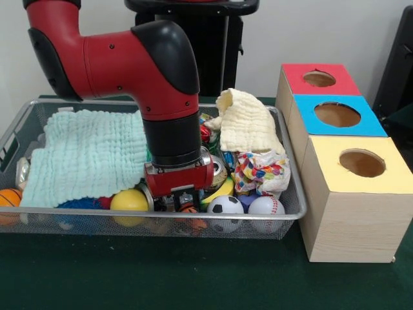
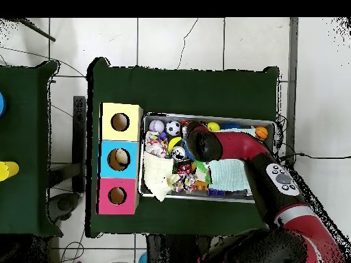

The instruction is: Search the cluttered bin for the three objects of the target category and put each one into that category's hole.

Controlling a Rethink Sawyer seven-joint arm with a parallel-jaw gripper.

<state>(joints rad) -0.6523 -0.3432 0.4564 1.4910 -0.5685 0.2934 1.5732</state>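
Observation:
The cluttered bin, a silver wire-mesh basket (image 1: 293,194), holds cloths, balls and small items; it also shows in the overhead view (image 2: 206,114). My gripper (image 1: 182,204) is low in the basket's near middle, among the clutter, between a yellow ball (image 1: 129,199) and a soccer ball (image 1: 225,206). Its tips are hidden by the objects. A baseball (image 1: 266,206), a banana (image 1: 221,192) and an orange ball (image 1: 8,197) lie along the near side. Three wooden boxes with holes stand beside the basket: red top (image 1: 339,81), blue top (image 1: 368,126), yellow top (image 1: 329,174).
A pale green cloth (image 1: 87,155) covers the basket's left half. A cream cloth (image 1: 248,123) and a colourful patterned cloth (image 1: 261,173) lie at the right. The arm (image 2: 233,145) spans the basket from above. The table is dark green (image 1: 193,278).

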